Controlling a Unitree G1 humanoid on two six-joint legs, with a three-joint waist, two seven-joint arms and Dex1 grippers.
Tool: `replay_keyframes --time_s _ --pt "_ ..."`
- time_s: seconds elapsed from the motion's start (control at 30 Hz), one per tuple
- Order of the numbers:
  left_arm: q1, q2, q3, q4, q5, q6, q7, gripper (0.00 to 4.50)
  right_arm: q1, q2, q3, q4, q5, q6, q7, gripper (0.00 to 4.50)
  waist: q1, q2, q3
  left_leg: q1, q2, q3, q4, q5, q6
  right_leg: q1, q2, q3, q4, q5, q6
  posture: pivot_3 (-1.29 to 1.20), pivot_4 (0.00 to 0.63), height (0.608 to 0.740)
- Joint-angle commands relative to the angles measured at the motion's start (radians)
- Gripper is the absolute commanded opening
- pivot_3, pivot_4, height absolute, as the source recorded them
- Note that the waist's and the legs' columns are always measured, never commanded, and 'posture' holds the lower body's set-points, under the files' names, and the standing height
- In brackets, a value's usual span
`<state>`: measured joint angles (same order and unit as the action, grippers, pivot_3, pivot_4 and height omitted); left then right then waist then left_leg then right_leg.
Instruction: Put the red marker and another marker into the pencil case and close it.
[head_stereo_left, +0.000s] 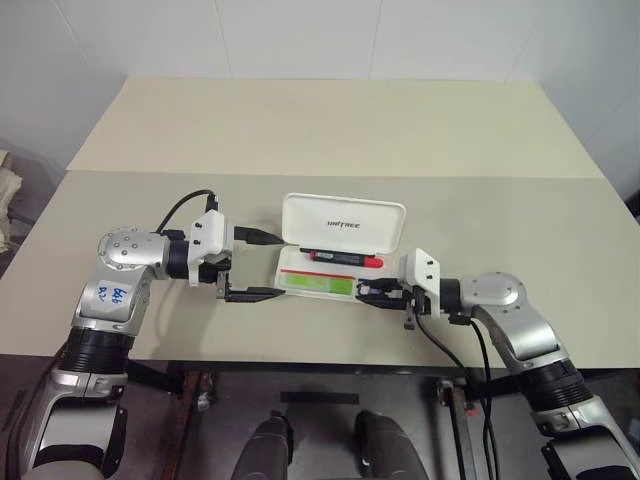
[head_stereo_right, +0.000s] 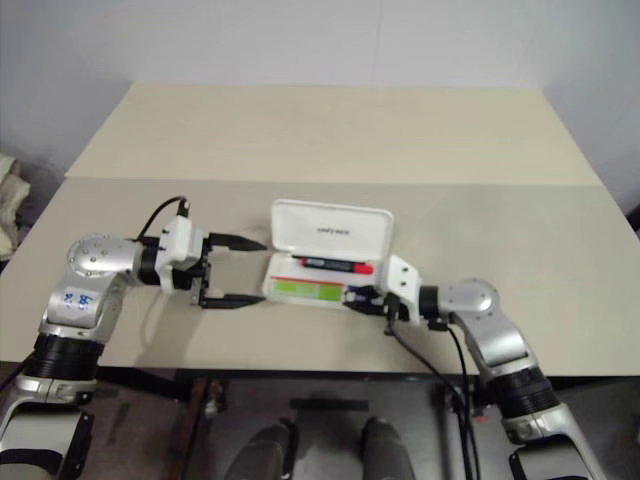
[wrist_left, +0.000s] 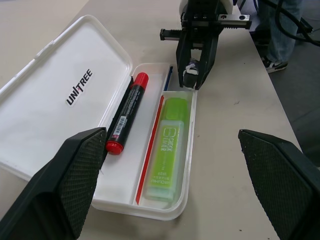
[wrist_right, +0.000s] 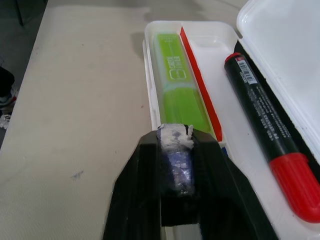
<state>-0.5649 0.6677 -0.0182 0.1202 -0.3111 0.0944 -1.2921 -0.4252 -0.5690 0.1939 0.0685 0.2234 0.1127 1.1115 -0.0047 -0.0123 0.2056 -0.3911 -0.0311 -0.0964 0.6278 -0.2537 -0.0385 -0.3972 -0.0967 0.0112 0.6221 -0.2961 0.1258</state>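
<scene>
The red marker (wrist_left: 128, 112) and green marker (wrist_left: 169, 146) lie in the open pencil case (head_stereo_left: 341, 226); the left gripper (head_stereo_left: 250, 265) gapes wide, while the right gripper (wrist_right: 176, 150), at the case's end, seems nearly closed on a small purplish stub (wrist_right: 177, 167).

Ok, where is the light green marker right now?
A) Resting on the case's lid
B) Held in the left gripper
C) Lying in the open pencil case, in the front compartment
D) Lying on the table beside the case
C: the light green marker lies in the open pencil case, in the compartment nearer the robot, with the red marker in the one next to the lid.
</scene>
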Motion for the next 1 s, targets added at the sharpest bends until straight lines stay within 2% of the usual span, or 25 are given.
replay_keyframes --time_s 0.03,0.23,0.27,0.6,0.8,0.9,1.0 --pt "-0.019 0.004 0.011 -0.023 -0.019 -0.008 0.002 4.50 -0.015 -0.009 -0.022 0.011 -0.007 -0.034 0.000 2.11 0.000 0.000 0.000 0.000 0.000 0.000 0.000 0.000 0.000 0.000 0.000 0.000 0.000 0.000 0.000 0.00 0.150 0.740" --pt "-0.018 0.004 0.012 -0.024 -0.021 -0.009 0.000 4.50 -0.027 -0.009 -0.037 0.015 0.000 -0.036 0.002 4.31 -0.001 0.000 0.000 0.000 0.000 0.000 0.000 0.000 0.000 0.000 0.000 0.000 0.000 0.000 0.000 0.00 0.150 0.740" --pt "-0.017 0.004 0.012 -0.024 -0.021 -0.009 0.000 4.50 -0.027 -0.010 -0.040 0.010 0.003 -0.034 0.001 4.48 0.000 0.000 0.000 0.000 0.000 0.000 0.000 0.000 0.000 0.000 0.000 0.000 0.000 0.000 0.000 0.00 0.150 0.740" --pt "-0.008 -0.001 0.012 -0.029 -0.025 -0.012 0.002 4.50 0.018 -0.007 -0.114 -0.121 0.076 0.006 -0.042 4.48 0.001 0.000 0.000 0.000 0.000 0.000 0.000 0.000 0.000 0.000 0.000 0.000 0.000 0.000 0.000 0.00 0.150 0.740" --pt "0.015 0.001 0.040 -0.020 -0.043 -0.010 0.012 4.50 0.140 -0.064 -0.244 -0.295 0.145 0.076 -0.099 4.48 0.003 0.000 0.000 0.000 0.000 0.000 0.000 0.000 0.000 0.000 0.000 0.000 0.000 0.000 0.000 0.00 0.150 0.740" --pt "0.032 -0.004 0.075 0.004 -0.063 -0.021 0.026 3.86 0.209 -0.104 -0.336 -0.364 0.177 0.124 -0.140 4.50 0.004 0.000 0.000 0.000 0.000 0.000 0.000 0.000 0.000 0.000 0.000 0.000 0.000 0.000 0.000 0.00 0.150 0.740" --pt "0.043 -0.006 0.094 0.031 -0.057 -0.048 0.046 2.83 0.265 -0.138 -0.408 -0.402 0.197 0.150 -0.164 4.50 0.004 0.000 0.000 0.000 0.000 0.000 0.000 0.000 0.000 0.001 0.000 0.000 0.000 0.000 0.000 0.00 0.150 0.740"
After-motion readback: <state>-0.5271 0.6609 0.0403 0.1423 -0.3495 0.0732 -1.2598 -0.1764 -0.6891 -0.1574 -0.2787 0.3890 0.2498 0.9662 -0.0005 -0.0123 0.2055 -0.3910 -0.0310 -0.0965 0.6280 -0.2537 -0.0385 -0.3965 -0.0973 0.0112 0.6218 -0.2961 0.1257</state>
